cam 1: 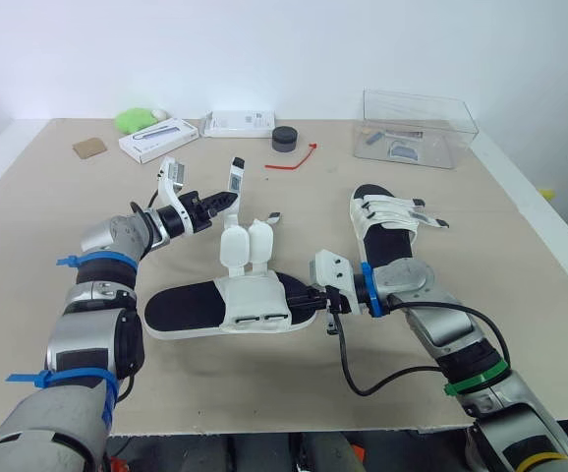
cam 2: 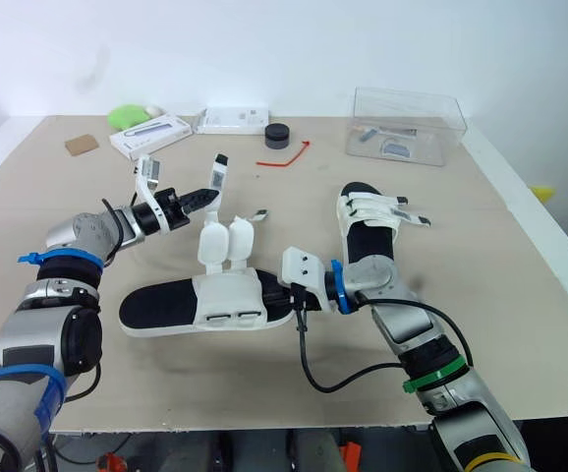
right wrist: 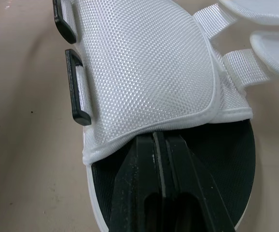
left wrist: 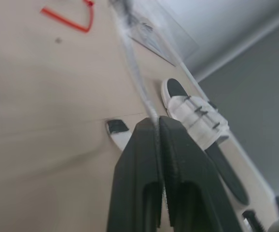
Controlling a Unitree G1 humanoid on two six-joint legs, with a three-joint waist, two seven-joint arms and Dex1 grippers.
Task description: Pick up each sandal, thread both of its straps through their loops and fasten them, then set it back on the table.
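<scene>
Clamping the open sandal (cam 1: 255, 295) by one end, your right gripper (cam 1: 315, 295) is closed on it; above the sandal, your left gripper (cam 1: 231, 200) pinches its strap (cam 1: 236, 175).

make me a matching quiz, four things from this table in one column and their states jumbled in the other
Things:
1 near sandal
2 far sandal
3 left gripper
4 red tie

States:
a lies loose beside the black puck
b straps fastened
c shut on a strap
d straps undone, right gripper shut on it

Pairs: 1-d, 2-b, 3-c, 4-a
</scene>
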